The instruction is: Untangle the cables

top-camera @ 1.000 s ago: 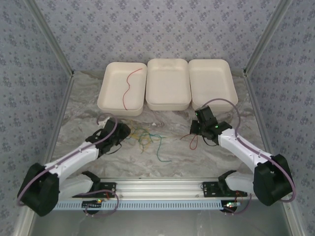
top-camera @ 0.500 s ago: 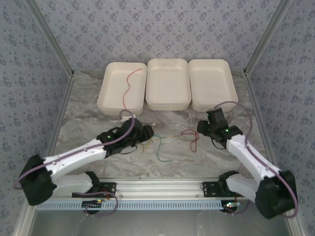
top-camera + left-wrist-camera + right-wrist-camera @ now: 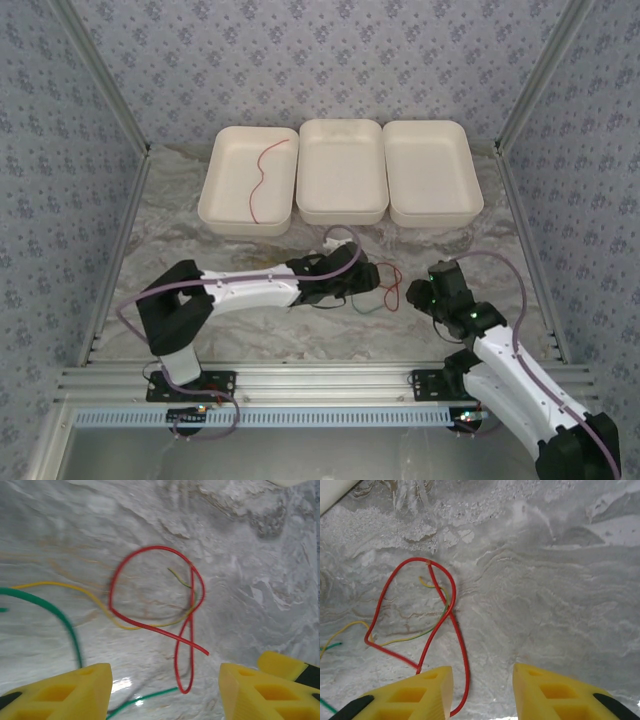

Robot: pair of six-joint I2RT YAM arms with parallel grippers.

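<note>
While left claw (image 3: 165, 692) and right claw (image 3: 483, 690) hang released, a thin looped red wire (image 3: 152, 547) sits just ahead of both, crossing a thin yellow wire (image 3: 55, 583).

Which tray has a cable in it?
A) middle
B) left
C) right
B: a red cable lies inside the left tray.

Red cable (image 3: 155, 548), yellow cable (image 3: 55, 583), green cable (image 3: 55, 611) — on a grey-veined marble table (image 3: 250, 555); 3 white trays (image 3: 342, 165); walls (image 3: 330, 60) blue-grey, floral-patterned.
</note>
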